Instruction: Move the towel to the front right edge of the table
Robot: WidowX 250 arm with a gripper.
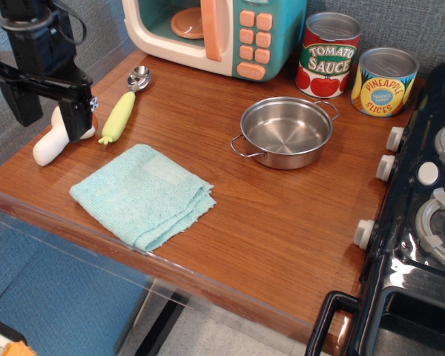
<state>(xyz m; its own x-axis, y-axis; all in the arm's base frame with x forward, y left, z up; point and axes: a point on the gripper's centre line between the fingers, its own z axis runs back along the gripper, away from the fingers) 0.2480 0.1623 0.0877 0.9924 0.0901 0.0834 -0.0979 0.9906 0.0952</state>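
Your gripper hangs with its two black blocky fingers spread apart and pointing down, holding nothing — one stands in front of the white toy mushroom. The arm rises upright at the table's left side. Your towel — teal, knitted, folded square — lies flat near the front left edge.

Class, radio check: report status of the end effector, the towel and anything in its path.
End effector open, empty, above toy mushroom at far left. Towel flat near front left edge, untouched. Bare table to front right; pan sits further back.
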